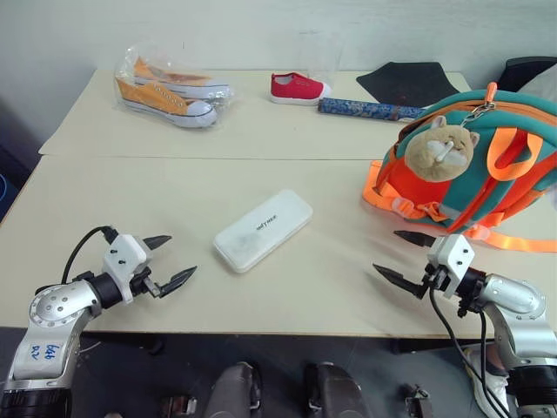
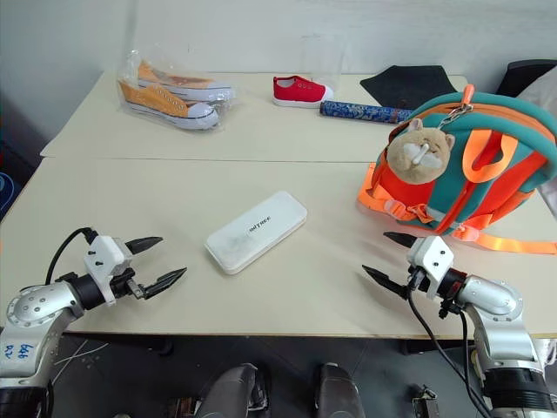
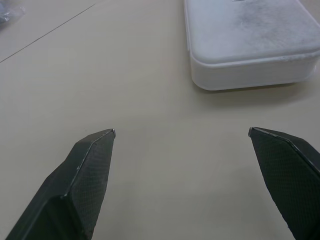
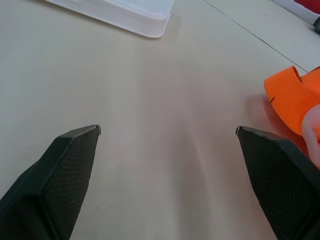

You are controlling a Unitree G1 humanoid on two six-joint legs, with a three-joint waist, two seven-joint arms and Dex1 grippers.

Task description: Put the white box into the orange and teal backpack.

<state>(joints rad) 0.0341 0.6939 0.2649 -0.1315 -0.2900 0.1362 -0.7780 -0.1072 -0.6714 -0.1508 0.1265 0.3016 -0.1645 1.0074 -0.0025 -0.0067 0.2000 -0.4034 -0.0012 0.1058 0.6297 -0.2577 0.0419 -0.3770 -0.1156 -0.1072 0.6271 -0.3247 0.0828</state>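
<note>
The white box (image 1: 263, 230) lies flat in the middle of the near table, its long side running diagonally; its near end (image 3: 250, 42) fills part of the left wrist view. The orange and teal backpack (image 1: 474, 170) stands at the right with a beige cat-face charm (image 1: 442, 148) hanging on its front and orange straps trailing on the tabletop. My left gripper (image 1: 174, 258) hovers open to the left of the box, nothing between its fingers. My right gripper (image 1: 400, 255) is open too, just in front of the backpack's lower left, beside a strap (image 4: 290, 95).
On the far table lie bagged orange sneakers (image 1: 170, 90), a red shoe (image 1: 297, 87), a dark patterned tube (image 1: 370, 109) and a flat black mat (image 1: 407, 82). A seam (image 1: 200, 158) divides the two tables. The near table edge (image 1: 287, 333) runs just below both grippers.
</note>
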